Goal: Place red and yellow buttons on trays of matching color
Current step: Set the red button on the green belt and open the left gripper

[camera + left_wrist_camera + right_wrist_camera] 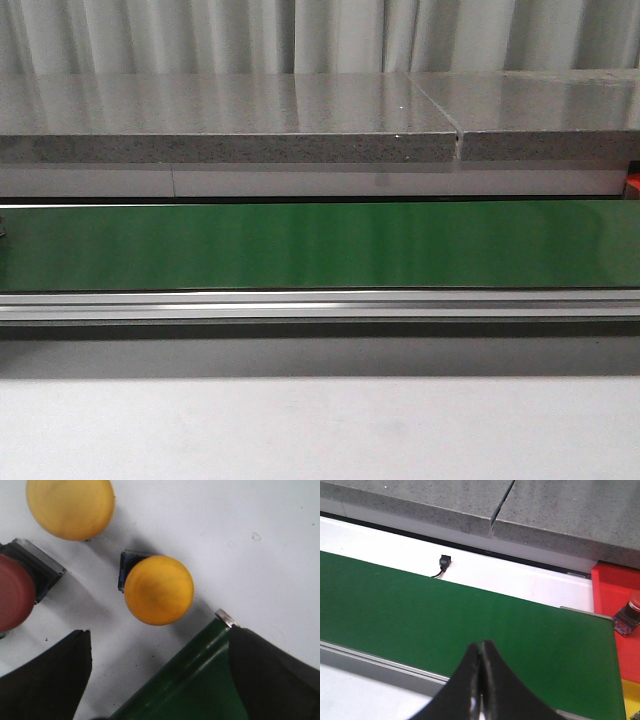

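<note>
In the left wrist view, a yellow button (159, 590) on a black base stands on the white surface, with another yellow button (70, 506) and a red button (14, 597) close by. My left gripper (159, 634) is open just short of the nearer yellow button and holds nothing. In the right wrist view, my right gripper (481, 647) is shut and empty above the green belt (445, 615). Beyond the belt's end sits the red tray (610, 582) with a red button (629, 614) on it. A sliver of the yellow tray (633, 700) shows at the edge. Neither gripper appears in the front view.
The green conveyor belt (320, 245) runs across the front view with a metal rail (320, 303) along its near side. A grey stone ledge (230, 125) lies behind it. One corner of the belt (200, 680) reaches between my left fingers. A small black connector (443, 562) sits behind the belt.
</note>
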`<action>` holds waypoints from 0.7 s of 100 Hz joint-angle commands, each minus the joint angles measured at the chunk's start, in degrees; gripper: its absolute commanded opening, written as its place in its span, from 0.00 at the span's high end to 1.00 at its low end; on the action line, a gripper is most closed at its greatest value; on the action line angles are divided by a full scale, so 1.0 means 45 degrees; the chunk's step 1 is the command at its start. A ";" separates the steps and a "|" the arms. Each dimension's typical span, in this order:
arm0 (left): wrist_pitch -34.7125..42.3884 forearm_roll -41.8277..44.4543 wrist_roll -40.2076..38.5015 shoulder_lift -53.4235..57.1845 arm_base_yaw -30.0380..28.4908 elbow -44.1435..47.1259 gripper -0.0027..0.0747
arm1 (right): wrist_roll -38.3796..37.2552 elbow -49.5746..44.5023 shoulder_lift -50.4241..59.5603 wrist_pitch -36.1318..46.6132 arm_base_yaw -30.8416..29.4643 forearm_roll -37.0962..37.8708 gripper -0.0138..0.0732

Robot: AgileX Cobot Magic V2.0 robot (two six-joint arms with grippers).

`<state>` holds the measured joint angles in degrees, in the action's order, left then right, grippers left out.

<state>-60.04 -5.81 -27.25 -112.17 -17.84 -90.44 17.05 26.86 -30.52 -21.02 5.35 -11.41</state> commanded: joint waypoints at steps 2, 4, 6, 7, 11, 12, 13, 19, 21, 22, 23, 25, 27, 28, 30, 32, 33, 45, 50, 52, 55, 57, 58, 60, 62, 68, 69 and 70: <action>0.0377 0.0136 -0.0762 0.0440 -0.0038 -0.0439 0.25 | 0.0077 0.0314 -0.0014 0.0814 0.0015 -0.0099 0.92; 0.0442 0.0194 -0.0852 0.0399 -0.0038 -0.0439 0.25 | 0.0077 0.0314 -0.0014 0.0814 0.0015 -0.0099 0.92; 0.0498 0.0194 -0.0879 0.0397 -0.0038 -0.0439 0.25 | 0.0077 0.0314 -0.0014 0.0814 0.0015 -0.0099 0.92; 0.0530 0.0194 -0.0874 0.0377 -0.0038 -0.0439 0.25 | 0.0077 0.0314 -0.0014 0.0814 0.0015 -0.0099 0.92; 0.0695 0.0194 -0.0884 0.0286 -0.0038 -0.0439 0.25 | 0.0077 0.0314 -0.0014 0.0814 0.0015 -0.0099 0.92; 0.0748 0.0194 -0.0884 0.0284 -0.0038 -0.0439 0.25 | 0.0077 0.0314 -0.0014 0.0814 0.0015 -0.0099 0.92; 0.0774 0.0194 -0.0935 0.0284 -0.0038 -0.0439 0.25 | 0.0077 0.0314 -0.0014 0.0814 0.0015 -0.0099 0.92; 0.0896 0.0194 -0.1182 0.0133 -0.0038 -0.0439 0.25 | 0.0077 0.0314 -0.0014 0.0814 0.0015 -0.0099 0.92; 0.0930 0.0194 -0.1179 0.0107 -0.0038 -0.0439 0.25 | 0.0077 0.0314 -0.0014 0.0814 0.0015 -0.0099 0.92; 0.0957 0.0194 -0.1208 0.0103 -0.0038 -0.0439 0.25 | 0.0077 0.0314 -0.0014 0.0814 0.0015 -0.0099 0.92; 0.0957 0.0194 -0.1208 0.0072 -0.0038 -0.0439 0.25 | 0.0077 0.0314 -0.0014 0.0814 0.0015 -0.0099 0.92; 0.1022 0.0194 -0.1208 0.0024 -0.0038 -0.0439 0.25 | 0.0077 0.0314 -0.0014 0.0814 0.0015 -0.0099 0.92; 0.1047 0.0194 -0.1208 0.0001 -0.0038 -0.0439 0.25 | 0.0077 0.0314 -0.0014 0.0814 0.0015 -0.0099 0.92; 0.1077 0.0194 -0.1240 -0.0023 -0.0038 -0.0439 0.25 | 0.0077 0.0314 -0.0014 0.0814 0.0015 -0.0099 0.92; 0.1143 0.0194 -0.1315 -0.0085 -0.0038 -0.0439 0.25 | 0.0077 0.0314 -0.0014 0.0814 0.0015 -0.0099 0.92; 0.1215 0.0194 -0.1366 -0.0129 -0.0038 -0.0439 0.25 | 0.0077 0.0314 -0.0014 0.0814 0.0015 -0.0099 0.92; 0.1280 0.0194 -0.1368 -0.0116 -0.0038 -0.0439 0.25 | 0.0077 0.0314 -0.0014 0.0814 0.0015 -0.0099 0.92; 0.1840 0.0194 -0.1405 -0.0241 -0.0038 -0.0439 0.25 | 0.0077 0.0314 -0.0014 0.0814 0.0015 -0.0099 0.92; 0.1902 0.0194 -0.1405 -0.0290 -0.0068 -0.0439 0.25 | 0.0077 0.0314 -0.0014 0.0814 0.0015 -0.0099 0.92; 0.1902 0.0194 -0.1405 -0.0340 -0.0068 -0.0439 0.25 | 0.0077 0.0314 -0.0014 0.0814 0.0015 -0.0099 0.92; 0.1902 0.0194 -0.1405 -0.0349 -0.0092 -0.0439 0.25 | 0.0077 0.0314 -0.0014 0.0814 0.0015 -0.0099 0.92; 0.1902 0.0171 -0.1405 -0.0380 -0.0077 -0.0439 0.26 | 0.0077 0.0314 -0.0014 0.0814 0.0015 -0.0099 0.92; 0.1902 0.0171 -0.1405 -0.0408 -0.0077 -0.0439 0.26 | 0.0077 0.0314 -0.0014 0.0814 0.0015 -0.0099 0.92; 0.1902 0.0171 -0.1405 -0.0414 -0.0101 -0.0439 0.27 | 0.0077 0.0314 -0.0014 0.0814 0.0015 -0.0099 0.92; 0.1902 0.0171 -0.1405 -0.0436 -0.0132 -0.0439 0.27 | 0.0077 0.0314 -0.0014 0.0814 0.0015 -0.0099 0.92; 0.1956 0.0171 -0.1405 -0.0470 -0.0134 -0.0439 0.31 | 0.0077 0.0314 -0.0014 0.0814 0.0015 -0.0099 0.92; 0.1957 0.0195 -0.1405 -0.0492 -0.0158 -0.0439 0.32 | 0.0077 0.0314 -0.0014 0.0814 0.0015 -0.0099 0.92; 0.1957 0.0195 -0.1405 -0.0494 -0.0150 -0.0439 0.33 | 0.0077 0.0314 -0.0014 0.0814 0.0015 -0.0099 0.92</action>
<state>-52.97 -4.72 -32.95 -116.94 -18.12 -90.65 17.17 26.86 -30.52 -21.02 5.35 -11.41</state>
